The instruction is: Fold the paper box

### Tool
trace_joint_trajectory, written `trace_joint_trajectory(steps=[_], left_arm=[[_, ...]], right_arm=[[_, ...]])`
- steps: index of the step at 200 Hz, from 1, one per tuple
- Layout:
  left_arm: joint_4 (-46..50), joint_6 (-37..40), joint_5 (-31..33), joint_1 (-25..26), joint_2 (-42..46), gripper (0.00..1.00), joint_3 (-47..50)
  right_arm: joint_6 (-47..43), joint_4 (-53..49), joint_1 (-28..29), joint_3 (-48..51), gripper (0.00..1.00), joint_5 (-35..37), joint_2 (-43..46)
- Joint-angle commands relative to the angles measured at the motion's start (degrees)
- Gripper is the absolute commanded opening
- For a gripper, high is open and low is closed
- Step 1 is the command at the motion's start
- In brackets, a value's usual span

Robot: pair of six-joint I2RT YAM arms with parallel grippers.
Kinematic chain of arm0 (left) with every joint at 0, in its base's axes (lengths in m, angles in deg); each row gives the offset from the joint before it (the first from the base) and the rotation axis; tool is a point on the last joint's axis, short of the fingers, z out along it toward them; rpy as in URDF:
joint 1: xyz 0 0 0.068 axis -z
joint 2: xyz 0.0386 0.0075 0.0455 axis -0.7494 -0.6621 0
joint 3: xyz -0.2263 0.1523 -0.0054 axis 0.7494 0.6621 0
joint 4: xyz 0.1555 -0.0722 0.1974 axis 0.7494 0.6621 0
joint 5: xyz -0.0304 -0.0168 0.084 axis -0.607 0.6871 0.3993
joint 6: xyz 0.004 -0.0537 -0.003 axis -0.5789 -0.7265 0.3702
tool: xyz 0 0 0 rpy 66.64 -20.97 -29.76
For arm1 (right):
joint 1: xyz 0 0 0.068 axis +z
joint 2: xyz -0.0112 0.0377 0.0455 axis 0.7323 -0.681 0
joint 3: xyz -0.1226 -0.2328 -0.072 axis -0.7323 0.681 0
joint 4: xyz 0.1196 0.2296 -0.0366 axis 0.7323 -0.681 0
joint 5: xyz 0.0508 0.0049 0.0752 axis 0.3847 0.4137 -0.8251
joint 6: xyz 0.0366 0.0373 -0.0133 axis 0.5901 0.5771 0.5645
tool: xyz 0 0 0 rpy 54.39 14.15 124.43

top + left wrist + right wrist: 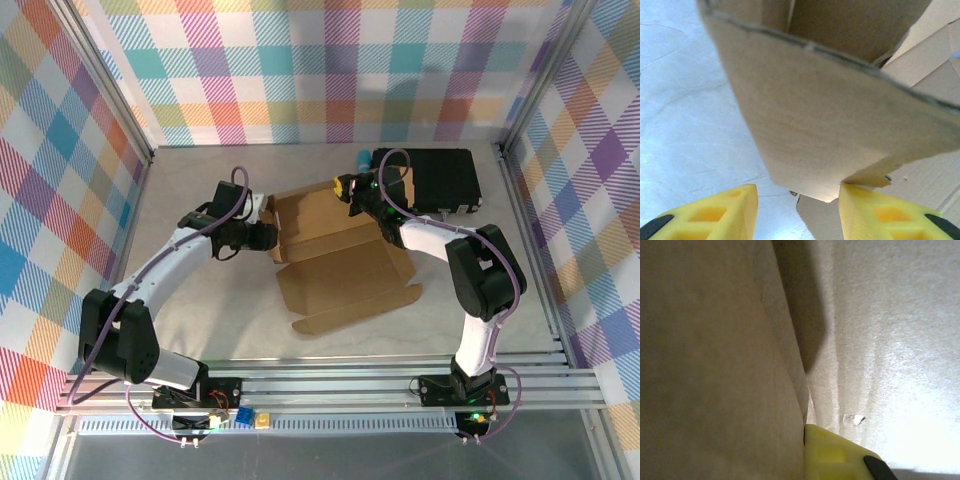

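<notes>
The paper box [340,255], brown corrugated cardboard, lies opened out in the middle of the table with its back and left walls raised. My left gripper [268,237] is at the box's left edge. In the left wrist view its yellow fingers [730,210] stand apart, open, with the lower corner of a cardboard flap [830,130] hanging between them and the right finger touching a flap edge. My right gripper [350,192] is at the box's back wall. In the right wrist view one yellow finger [840,455] presses against a cardboard panel [715,365]; that panel hides the other finger.
A black rectangular case [440,180] lies at the back right, just behind the right gripper. A small blue-topped object [362,157] stands beside it. A tiny tan scrap [854,418] lies on the table. Metal frame posts and plaid walls enclose the table.
</notes>
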Motion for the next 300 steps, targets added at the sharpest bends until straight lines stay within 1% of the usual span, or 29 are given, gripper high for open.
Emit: trace_joint_trajectory(steps=[1, 18, 40, 78, 113, 126, 169, 185, 204, 247, 279, 300], left_arm=[[2.68, 3.07, 4.22, 0.57, 2.06, 0.49, -0.15], [1.98, 4.64, 4.38, 0.4, 1.35, 0.53, 0.16], [-0.41, 6.97, 2.8, 0.4, -0.17, 0.58, 0.46], [-8.58, 9.17, -1.13, 0.0, -1.4, 0.62, 1.87], [-11.95, 9.29, -4.99, -0.31, -4.83, 0.62, 0.61], [-12.61, 8.9, -6.27, -0.31, -5.82, 0.61, 0.21], [-14.21, 7.35, -8.62, -0.31, -5.51, 0.59, 1.14], [-13.78, 7.04, -8.33, -0.22, -4.8, 0.6, 1.76], [-13.15, 6.44, -7.83, -0.22, -3.43, 0.62, 2.77], [-13.11, 3.38, -5.61, -0.13, 0.43, 0.66, 6.19], [-12.54, 2.41, -4.13, -0.13, 2.88, 0.66, 7.32], [-11.52, 2.1, -1.75, -0.12, 3.88, 0.66, 7.66]], right_arm=[[0.05, 1.44, -0.2, -1.83, 0.0, -1.16, -0.25], [0.14, 1.45, -0.24, -2.0, 0.0, -1.38, -0.42], [0.15, 1.47, -0.22, -2.29, 0.0, -1.69, -0.51], [0.32, 1.61, -0.2, -2.24, 0.0, -1.95, -0.43], [0.34, 1.49, -0.2, -2.09, 0.0, -2.35, -0.42], [0.32, 1.44, -0.22, -2.09, 0.0, -2.39, -0.34], [-0.28, 2.18, -0.29, -1.76, 0.0, -2.9, -0.34], [-1.59, 2.16, -0.29, -1.53, 0.0, -3.6, -0.25], [-2.77, 7.53, -0.22, 0.09, 0.0, -3.78, 0.01], [-3.19, 15.23, 0.14, 4.6, 0.0, -3.07, 0.32], [-3.19, 17.82, 2.19, 4.44, 0.0, -1.43, -0.58], [-2.27, 22.31, 4.17, 4.02, 0.0, 1.03, -2.74]])
